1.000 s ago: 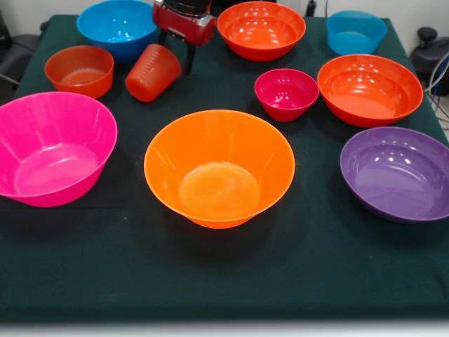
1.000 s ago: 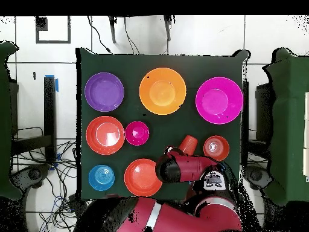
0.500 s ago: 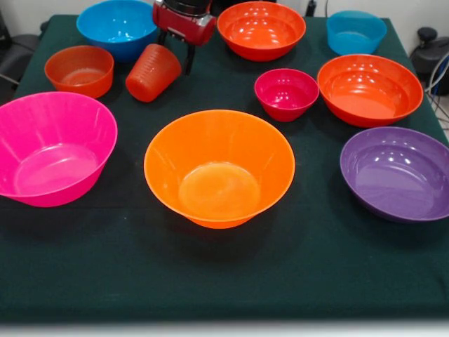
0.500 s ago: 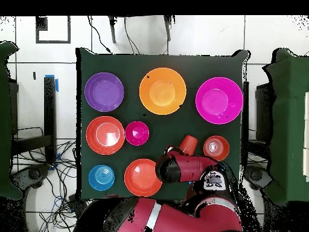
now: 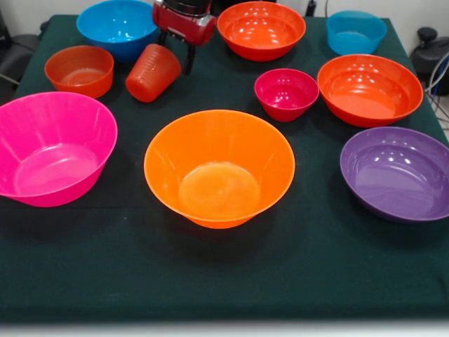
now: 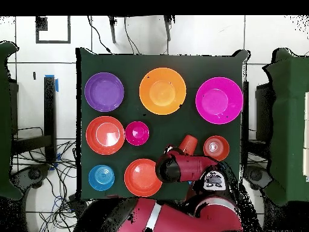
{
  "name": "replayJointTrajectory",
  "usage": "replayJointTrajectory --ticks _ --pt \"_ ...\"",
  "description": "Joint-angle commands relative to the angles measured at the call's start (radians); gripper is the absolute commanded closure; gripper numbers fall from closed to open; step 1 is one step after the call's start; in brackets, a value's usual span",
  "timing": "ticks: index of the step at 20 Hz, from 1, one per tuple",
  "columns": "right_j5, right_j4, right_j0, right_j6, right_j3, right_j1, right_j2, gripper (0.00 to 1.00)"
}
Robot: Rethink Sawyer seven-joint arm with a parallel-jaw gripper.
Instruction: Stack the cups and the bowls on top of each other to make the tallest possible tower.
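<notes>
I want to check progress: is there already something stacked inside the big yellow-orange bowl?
No, the yellow-orange bowl is empty in the front view; its bare inner bottom shows and nothing rests in it.

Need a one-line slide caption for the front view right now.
Sawyer gripper holds a tilted orange-red cup among nine separate bowls, the large yellow-orange bowl empty.
</notes>
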Motion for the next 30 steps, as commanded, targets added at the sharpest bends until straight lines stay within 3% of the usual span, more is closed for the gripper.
replayJointTrajectory --ticks 1,4,11,30 --pt "-0.037 0.059 0.067 0.112 -0.087 0.039 0.031 0.0" --pt "-0.056 0.082 0.107 0.133 -0.099 0.056 -0.008 0.0" --pt "-0.079 0.099 0.125 0.124 -0.115 0.069 -0.028 0.0" --pt "-0.11 0.115 0.086 0.115 -0.097 0.075 0.01 0.0"
